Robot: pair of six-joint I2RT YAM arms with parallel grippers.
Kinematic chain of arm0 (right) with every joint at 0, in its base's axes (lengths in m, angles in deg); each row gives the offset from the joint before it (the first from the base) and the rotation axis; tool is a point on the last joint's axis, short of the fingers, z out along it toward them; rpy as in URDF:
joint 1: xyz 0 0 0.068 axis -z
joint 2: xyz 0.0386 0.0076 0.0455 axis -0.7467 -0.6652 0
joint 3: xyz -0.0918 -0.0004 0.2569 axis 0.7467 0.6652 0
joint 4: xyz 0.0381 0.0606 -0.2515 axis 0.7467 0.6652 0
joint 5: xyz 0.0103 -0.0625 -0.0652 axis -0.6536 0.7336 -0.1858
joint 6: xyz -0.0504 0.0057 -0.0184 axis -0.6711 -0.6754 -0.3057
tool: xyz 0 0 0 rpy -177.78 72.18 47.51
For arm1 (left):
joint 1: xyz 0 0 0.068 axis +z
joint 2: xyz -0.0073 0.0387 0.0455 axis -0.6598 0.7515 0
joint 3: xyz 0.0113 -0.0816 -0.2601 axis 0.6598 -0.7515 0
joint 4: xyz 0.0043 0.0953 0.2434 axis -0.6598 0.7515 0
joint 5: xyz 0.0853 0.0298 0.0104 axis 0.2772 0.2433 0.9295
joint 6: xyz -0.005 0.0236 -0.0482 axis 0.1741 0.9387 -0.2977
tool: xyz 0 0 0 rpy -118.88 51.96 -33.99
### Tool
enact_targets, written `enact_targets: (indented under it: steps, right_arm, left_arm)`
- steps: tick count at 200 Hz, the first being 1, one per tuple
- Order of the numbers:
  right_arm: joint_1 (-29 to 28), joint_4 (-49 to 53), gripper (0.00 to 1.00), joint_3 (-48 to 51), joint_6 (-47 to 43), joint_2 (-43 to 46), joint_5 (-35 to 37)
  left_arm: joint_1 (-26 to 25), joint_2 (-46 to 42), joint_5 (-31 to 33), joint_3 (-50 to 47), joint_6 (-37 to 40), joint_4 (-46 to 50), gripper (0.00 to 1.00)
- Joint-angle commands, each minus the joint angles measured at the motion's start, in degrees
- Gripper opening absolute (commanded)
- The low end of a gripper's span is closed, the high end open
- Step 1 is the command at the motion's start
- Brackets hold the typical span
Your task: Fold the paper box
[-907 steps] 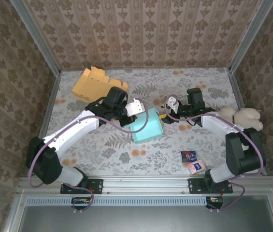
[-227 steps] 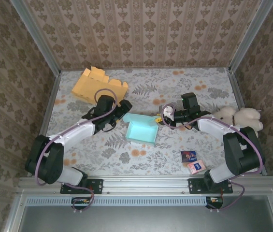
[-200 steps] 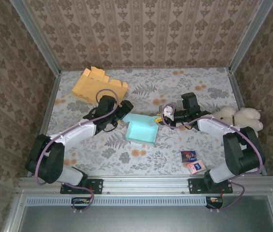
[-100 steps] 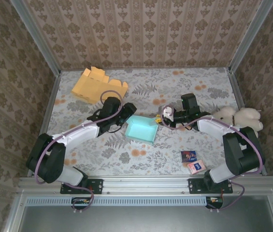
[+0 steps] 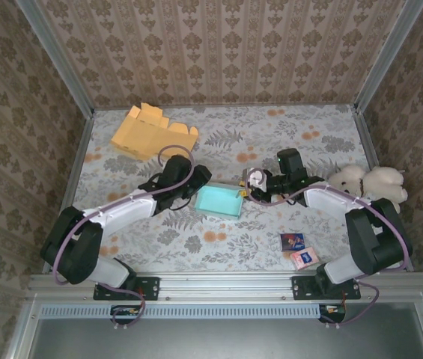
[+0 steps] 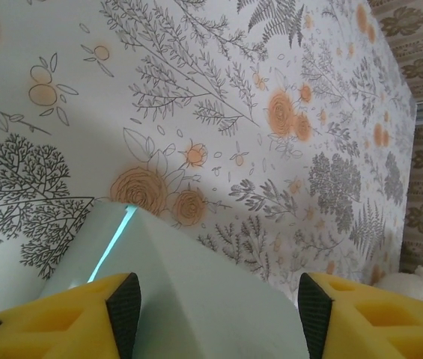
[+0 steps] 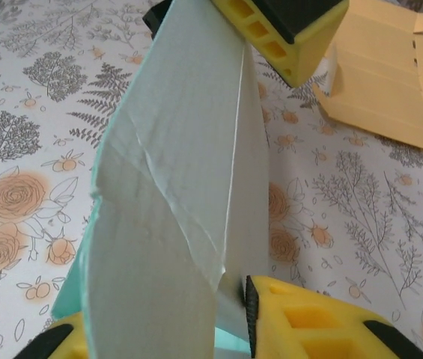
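At table centre your paper box (image 5: 220, 200) looks mostly formed, walls up, with the left gripper (image 5: 196, 183) straddling its 12 o'clock wall, pinch unclear, the right gripper (image 5: 250, 185) parted around the same wall, and final tucking likely left.

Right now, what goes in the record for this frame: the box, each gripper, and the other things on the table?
paper box: teal, mid-table, between the two grippers
left gripper: fingers astride the box's left end; grip unclear
right gripper: jaws apart, a box wall between its fingers
flat orange box: far left, apart from the arms
plush toy: right edge
two small cards: near right, side by side
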Motion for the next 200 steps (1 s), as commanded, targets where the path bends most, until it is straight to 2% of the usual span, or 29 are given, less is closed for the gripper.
enact_targets:
  steps: [1, 3, 8, 36, 72, 81, 94, 123, 149, 176, 200]
  right_arm:
    - [-0.32, 0.78, 0.31, 1.55, 0.88, 2.44, 2.65]
    - [-0.37, 0.78, 0.36, 1.63, 0.94, 2.50, 2.96]
    - [-0.38, 0.71, 0.42, 1.87, 1.13, 2.60, 3.46]
    - [-0.37, -0.18, 0.57, 3.17, 2.18, 2.75, 6.13]
    - [-0.34, -5.57, 0.65, 6.41, 4.77, 2.68, 11.40]
    - [-0.37, -9.01, 0.70, 8.21, 5.58, 3.25, 12.85]
    - [-0.35, -12.10, 0.70, 9.65, 8.02, 4.46, 15.21]
    - [-0.38, -9.85, 0.70, 10.02, 8.89, 7.21, 22.20]
    - [-0.21, -15.96, 0.70, 13.19, 13.02, 9.09, 30.48]
    - [-0.20, -17.78, 0.69, 12.38, 23.56, 12.05, 39.89]
    - [-0.28, -14.64, 0.69, 10.00, 35.30, 16.04, 48.54]
  left_arm:
    - [-1.12, -1.62, 2.19, -1.31, 0.73, 0.95, 0.58]
    - [-1.14, -1.59, 2.29, -1.37, 0.73, 0.95, 0.58]
    - [-1.29, -1.62, 2.66, -1.47, 0.75, 1.04, 0.58]
    - [-2.26, -1.40, 3.74, -1.83, 0.26, 1.12, 0.57]
    - [-2.91, -1.74, 5.13, -1.64, 0.51, 2.46, 0.56]
    - [-3.05, -1.99, 5.67, -1.81, 0.53, 2.54, 0.56]
    - [-3.31, -2.42, 6.83, -2.09, 0.53, 2.88, 0.56]
    - [-3.63, -2.63, 8.33, -2.21, 0.37, 3.48, 0.55]
    - [-4.14, -2.46, 9.06, -2.37, 0.19, 3.68, 0.55]
    - [-4.68, -2.21, 9.90, -2.49, 0.09, 3.79, 0.55]
    - [-5.06, -2.19, 10.69, -2.57, 0.13, 4.09, 0.55]
